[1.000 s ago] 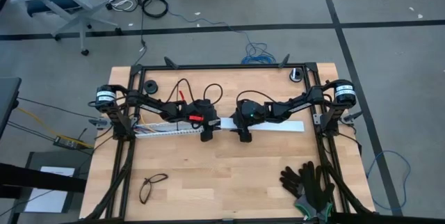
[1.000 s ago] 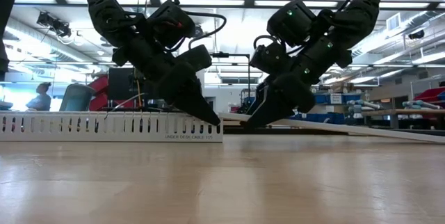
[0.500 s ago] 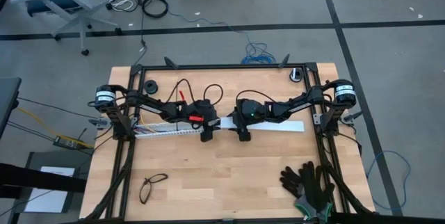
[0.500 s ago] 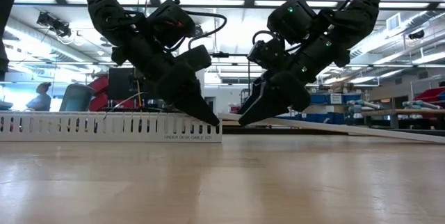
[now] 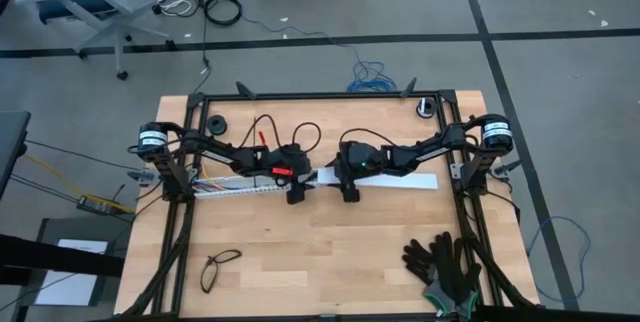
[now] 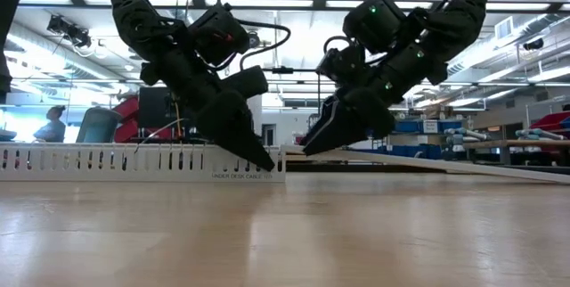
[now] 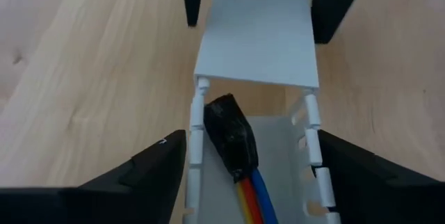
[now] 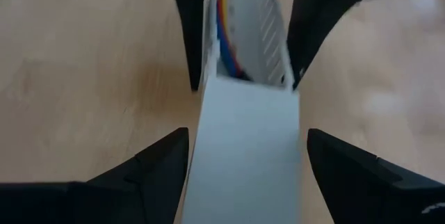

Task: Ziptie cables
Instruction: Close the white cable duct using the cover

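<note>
The slotted rail [image 6: 142, 161] read "UNDER DESK CABLE". The cables [image 7: 240, 156] lay inside, mostly hidden. Both the left gripper [image 7: 247, 161] and right gripper [image 8: 243, 156] straddled rails, fingers spread.

We are seeing the cables [image 7: 243, 175] lying inside the slotted rail [image 5: 235, 186] toward the tabletop's [image 5: 320, 252] left edge, the flat rail [image 5: 400, 181] meeting its end at mid-tabletop, gloves [image 5: 440, 262] sitting in the near right corner, glasses [image 5: 218, 267] lying near the near left corner.
</note>
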`<state>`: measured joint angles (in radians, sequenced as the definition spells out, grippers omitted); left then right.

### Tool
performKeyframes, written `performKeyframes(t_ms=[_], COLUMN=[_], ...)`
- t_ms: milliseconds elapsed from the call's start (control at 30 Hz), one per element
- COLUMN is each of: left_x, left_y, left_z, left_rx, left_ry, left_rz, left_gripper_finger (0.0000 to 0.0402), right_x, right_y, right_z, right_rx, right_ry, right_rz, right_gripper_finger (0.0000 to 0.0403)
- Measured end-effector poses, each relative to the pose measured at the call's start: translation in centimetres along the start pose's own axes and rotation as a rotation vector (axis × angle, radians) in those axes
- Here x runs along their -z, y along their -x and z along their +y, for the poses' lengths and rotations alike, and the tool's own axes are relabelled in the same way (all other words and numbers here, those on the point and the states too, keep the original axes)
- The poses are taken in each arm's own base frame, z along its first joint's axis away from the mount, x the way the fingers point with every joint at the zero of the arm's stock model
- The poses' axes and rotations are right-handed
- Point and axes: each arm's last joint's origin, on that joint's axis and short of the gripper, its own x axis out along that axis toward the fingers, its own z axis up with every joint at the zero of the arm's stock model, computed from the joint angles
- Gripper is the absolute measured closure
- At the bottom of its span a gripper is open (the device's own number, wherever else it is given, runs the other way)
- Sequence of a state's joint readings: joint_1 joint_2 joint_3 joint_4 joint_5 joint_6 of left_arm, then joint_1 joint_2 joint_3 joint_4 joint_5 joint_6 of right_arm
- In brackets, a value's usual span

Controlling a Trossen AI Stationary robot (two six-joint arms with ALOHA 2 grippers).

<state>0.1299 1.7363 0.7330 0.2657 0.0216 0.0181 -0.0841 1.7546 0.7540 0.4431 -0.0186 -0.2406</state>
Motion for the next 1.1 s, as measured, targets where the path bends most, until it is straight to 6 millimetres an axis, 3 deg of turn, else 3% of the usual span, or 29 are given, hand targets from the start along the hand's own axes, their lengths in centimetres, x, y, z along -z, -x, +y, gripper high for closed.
performKeyframes(t_ms=[400, 567, 700, 967, 1100], left_x=[0.1, -0.3, -0.7, -1.0, -0.8], left_y=[0.2, 0.8, 1.6, 1.9, 1.8], left_z=[0.0, -0.1, -0.1, -0.1, 0.0], left_rx=[0.009, 0.017, 0.018, 0.016, 0.000], left_ry=[0.106, 0.129, 0.128, 0.075, 0.093], left_rz=[0.023, 0.018, 0.006, -0.006, 0.004], left_gripper_finger=[0.0128, 0.0128, 0.0128, 0.0129, 0.0129], right_x=[-2.5, -3.3, -3.9, -3.8, -4.0], right_y=[1.8, 2.9, 3.8, 4.0, 4.0], right_z=[0.1, 0.0, -0.2, 0.0, 0.2], right_rx=[0.007, 0.005, 0.006, -0.004, -0.010], right_ry=[-0.034, -0.113, -0.146, -0.179, -0.181], right_rz=[-0.121, -0.137, -0.150, -0.130, -0.144], right_gripper_finger=[0.0132, 0.0152, 0.0205, 0.0379, 0.0386])
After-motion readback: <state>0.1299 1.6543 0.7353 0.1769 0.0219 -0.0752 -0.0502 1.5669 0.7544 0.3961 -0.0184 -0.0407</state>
